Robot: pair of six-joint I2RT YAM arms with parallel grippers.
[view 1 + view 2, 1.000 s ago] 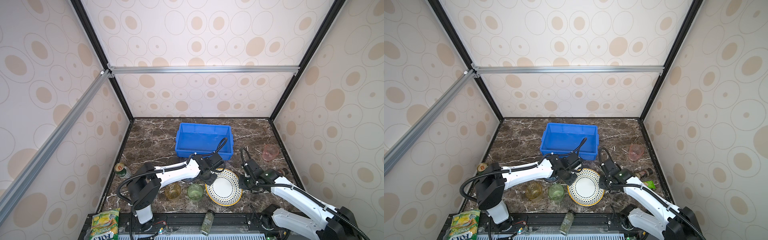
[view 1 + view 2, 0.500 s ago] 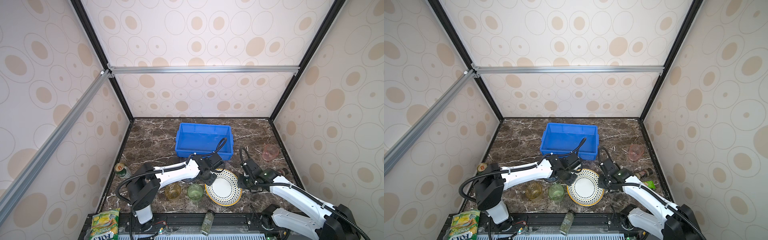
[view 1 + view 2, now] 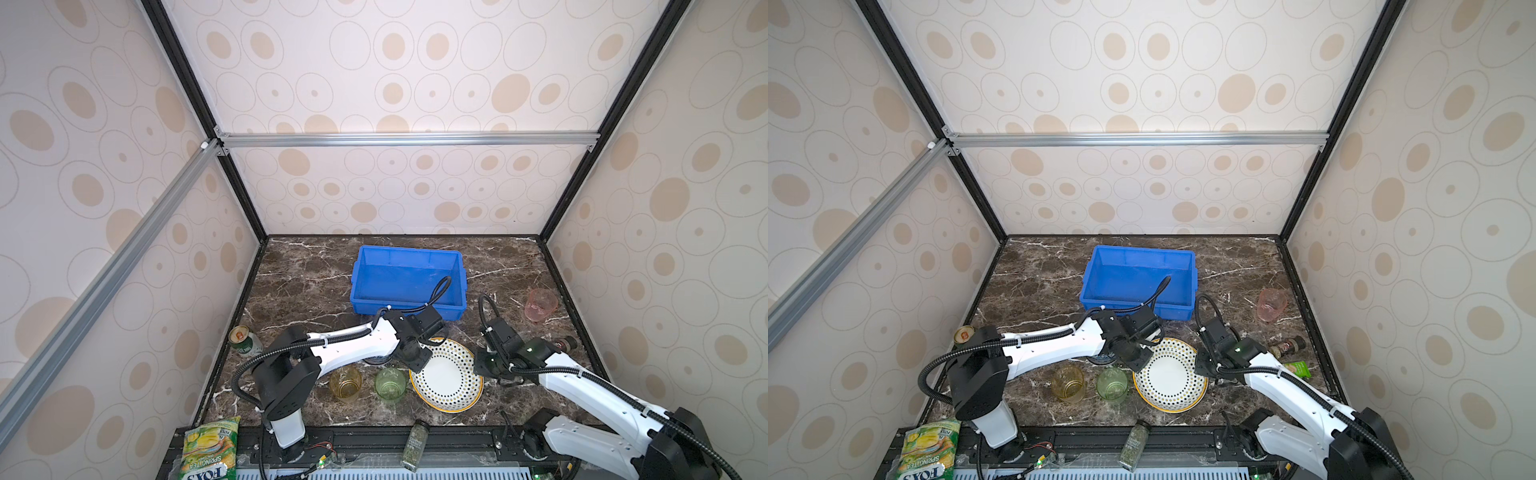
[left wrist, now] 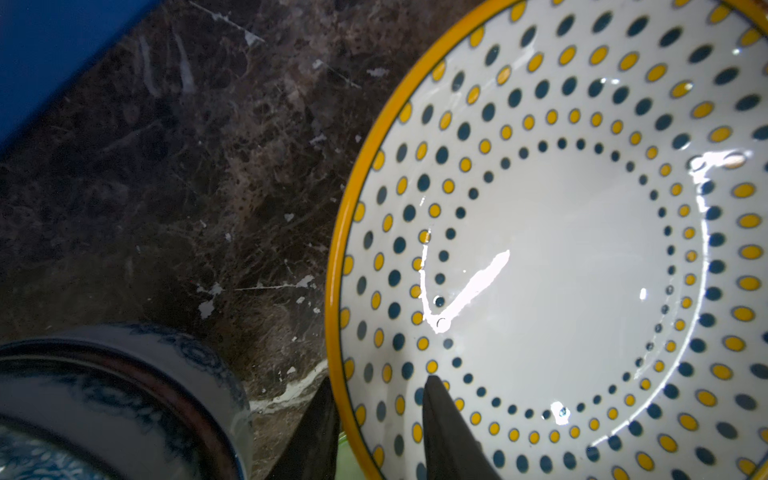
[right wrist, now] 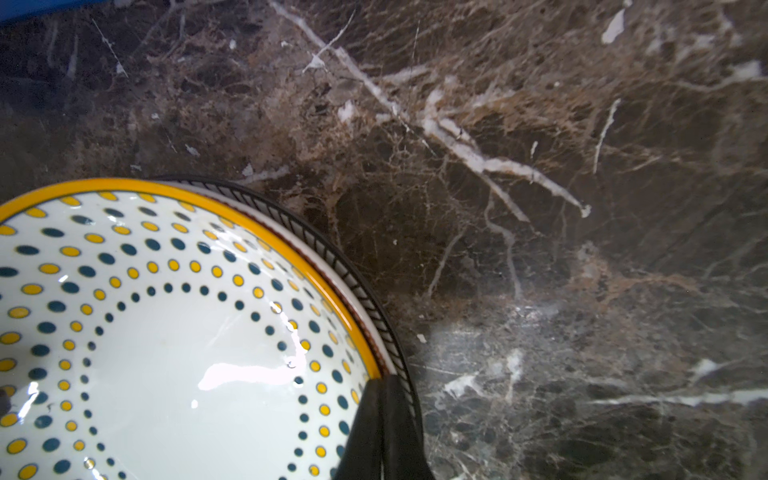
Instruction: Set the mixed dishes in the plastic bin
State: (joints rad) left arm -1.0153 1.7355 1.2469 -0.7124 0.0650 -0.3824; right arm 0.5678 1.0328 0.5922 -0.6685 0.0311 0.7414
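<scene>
Status: the plastic bin [image 3: 407, 266] sits far centre on the marble table [image 3: 307, 282] and I see nothing in it, so every dish is still to go. The dotted plate [image 3: 449, 380] lies near centre on top of a stack, and the striped-rim plate [image 5: 351, 266] shows just under its right edge. It's deep with a raised edge to grab from above, and both arms are at it. My left gripper [image 4: 380, 386] straddles its far-left rim, one finger in the well and one outside under the lip. The jaws are apart, and I can't tell if they bite yet. My right gripper [image 5: 380, 399] is pressed together, tip at the plate's right edge, I'd judge to brace it against sliding. The blue floral bowl [image 4: 124, 395] is just left of the plate. The green tumbler [image 3: 390, 384] and amber tumbler [image 3: 345, 383] stand near-left, the pink tumbler [image 3: 540, 305] far right. Versus a second ago, the right gripper has barely moved; the plate, bin and tumblers are unmoved.
</scene>
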